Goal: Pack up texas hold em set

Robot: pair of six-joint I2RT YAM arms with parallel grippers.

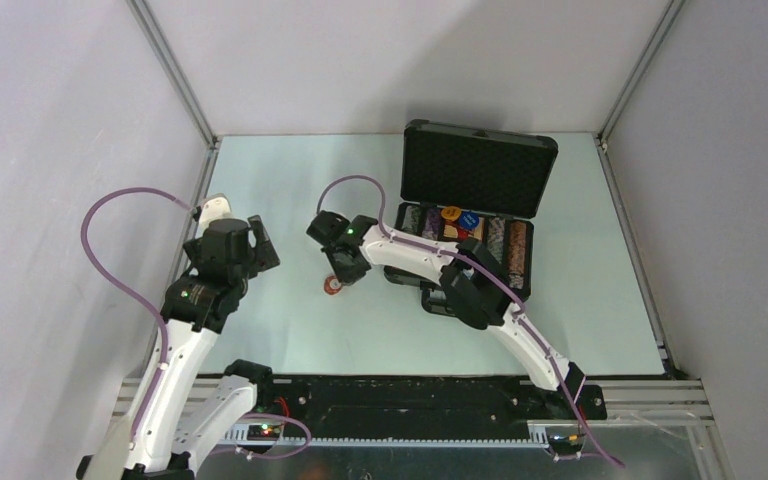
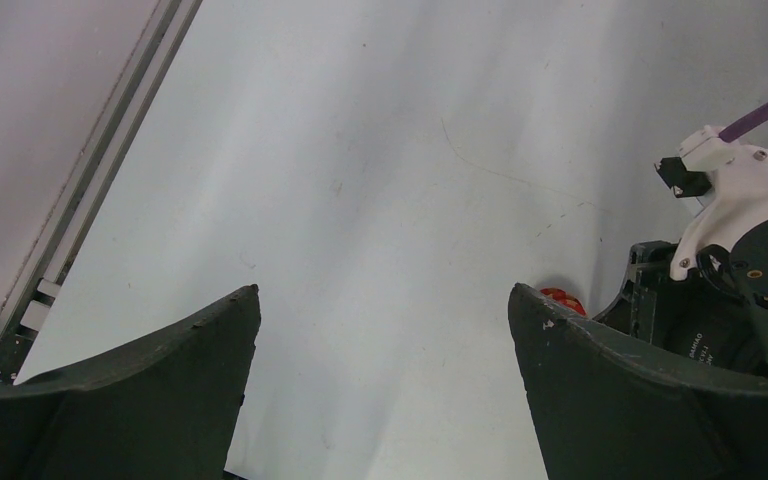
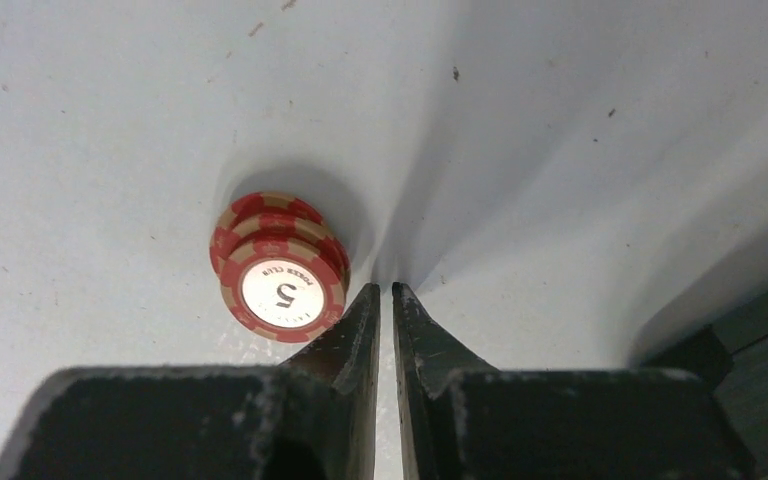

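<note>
Three grey walls (image 1: pixel 400 60), pale tabletop (image 1: pixel 290 180), black case (image 1: pixel 475 175)

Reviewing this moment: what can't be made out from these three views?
Top view: the near part of the case tray, hidden under the right arm.
Right wrist view: how many red chips are stacked, since the top one covers the rest; its small print is blurred.
Left wrist view: the chips show only as a sliver behind a finger of the left pincer.
</note>
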